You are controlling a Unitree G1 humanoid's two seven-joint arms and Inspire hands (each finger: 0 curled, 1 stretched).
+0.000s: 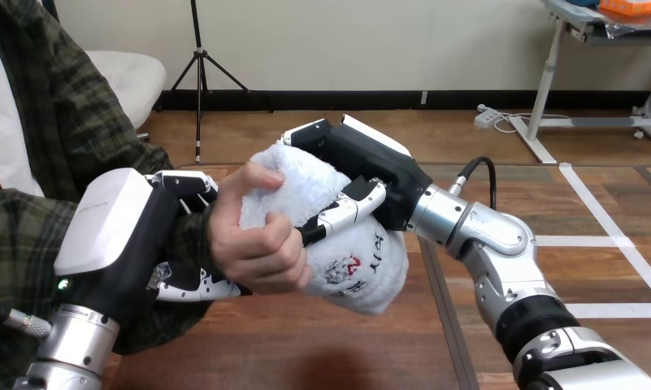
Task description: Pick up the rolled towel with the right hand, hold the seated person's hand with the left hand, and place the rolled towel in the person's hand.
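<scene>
At the lower left of the frame the robot's left arm (68, 345) comes up from the bottom edge and ends in the left hand (115, 223), its white back shell turned towards the camera. This hand is clasped round the person's wrist (190, 236): its fingers (184, 184) curl over the top of the dark plaid sleeve (78, 130) and its thumb (193, 286) hooks in underneath, so the wrist sits between them. Just to the right, at the centre-left of the frame, the person's hand (255, 244) sticks out of that clasp and is closed on the near end of the rolled towel (364, 272), with its fingers wrapped across the front of the white cloth and one finger resting on top. The rolled towel is held in the middle of the frame, above the wooden table (305, 353) and tilted, its upper end towards the upper left and its lower end, which bears a printed mark, towards the lower right. The right hand (369, 162) grips it from behind and above: its thumb (346, 211) lies across the front of the roll, touching the person's fingers, while the other fingers reach over the top end. Both the robot's right hand and the person's hand are on the towel. From there the right arm (488, 236) runs down to the lower right corner.
</scene>
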